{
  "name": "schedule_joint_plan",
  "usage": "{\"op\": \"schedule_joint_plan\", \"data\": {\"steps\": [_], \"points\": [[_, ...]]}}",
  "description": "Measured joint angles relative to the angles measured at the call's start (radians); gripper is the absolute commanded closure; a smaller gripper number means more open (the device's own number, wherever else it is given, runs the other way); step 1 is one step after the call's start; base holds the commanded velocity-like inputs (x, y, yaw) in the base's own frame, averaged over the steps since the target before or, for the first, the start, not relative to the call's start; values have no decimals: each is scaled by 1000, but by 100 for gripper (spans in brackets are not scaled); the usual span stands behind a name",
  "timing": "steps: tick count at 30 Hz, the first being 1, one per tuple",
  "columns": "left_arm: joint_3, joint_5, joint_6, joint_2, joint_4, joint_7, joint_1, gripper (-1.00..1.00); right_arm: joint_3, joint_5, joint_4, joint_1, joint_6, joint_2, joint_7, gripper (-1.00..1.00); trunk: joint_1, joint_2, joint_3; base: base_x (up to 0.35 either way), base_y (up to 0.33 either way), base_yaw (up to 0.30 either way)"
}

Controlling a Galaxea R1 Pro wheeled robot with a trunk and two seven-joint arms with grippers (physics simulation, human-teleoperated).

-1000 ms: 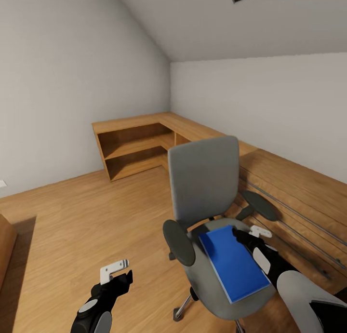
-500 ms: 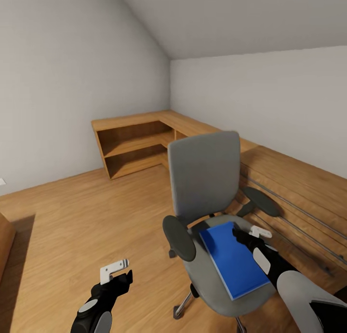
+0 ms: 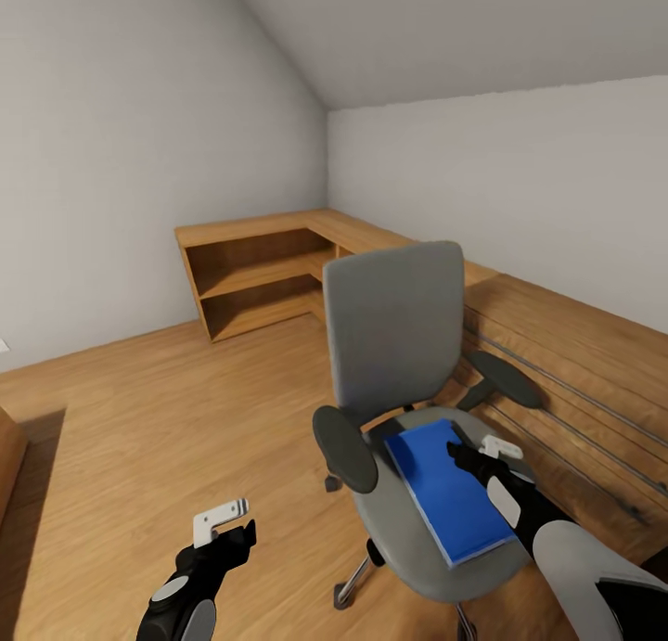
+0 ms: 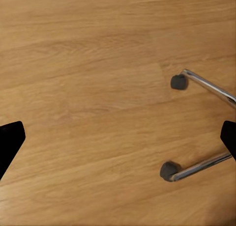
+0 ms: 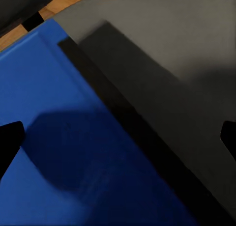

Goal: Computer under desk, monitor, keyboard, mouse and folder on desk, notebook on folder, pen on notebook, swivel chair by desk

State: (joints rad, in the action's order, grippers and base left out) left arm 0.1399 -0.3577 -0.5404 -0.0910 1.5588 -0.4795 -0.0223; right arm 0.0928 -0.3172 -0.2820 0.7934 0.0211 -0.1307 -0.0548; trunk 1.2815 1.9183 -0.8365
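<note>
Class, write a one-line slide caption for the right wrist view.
Open right hand poised above flat blue folder lying on grey swivel chair seat.

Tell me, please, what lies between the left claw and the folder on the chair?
In the head view, bare wood floor, then the chair's near armrest, separate the left claw from the blue folder.

One swivel chair (image 3: 399, 344), one blue folder (image 3: 445, 488), one corner desk (image 3: 278, 242), two grippers

Pale grey walls (image 3: 139, 159), sloped ceiling (image 3: 445, 29), wood plank floor (image 3: 167, 418), L-shaped wooden corner shelving (image 3: 260, 270)
</note>
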Motion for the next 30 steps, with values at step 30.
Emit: {"op": "schedule_joint_plan", "data": {"steps": [30], "points": [[-49,-3,-2,2,-25,8,0,-100,2,7,-15,0,1,-1,1,-100,8,14,-6,-105,0,0]]}}
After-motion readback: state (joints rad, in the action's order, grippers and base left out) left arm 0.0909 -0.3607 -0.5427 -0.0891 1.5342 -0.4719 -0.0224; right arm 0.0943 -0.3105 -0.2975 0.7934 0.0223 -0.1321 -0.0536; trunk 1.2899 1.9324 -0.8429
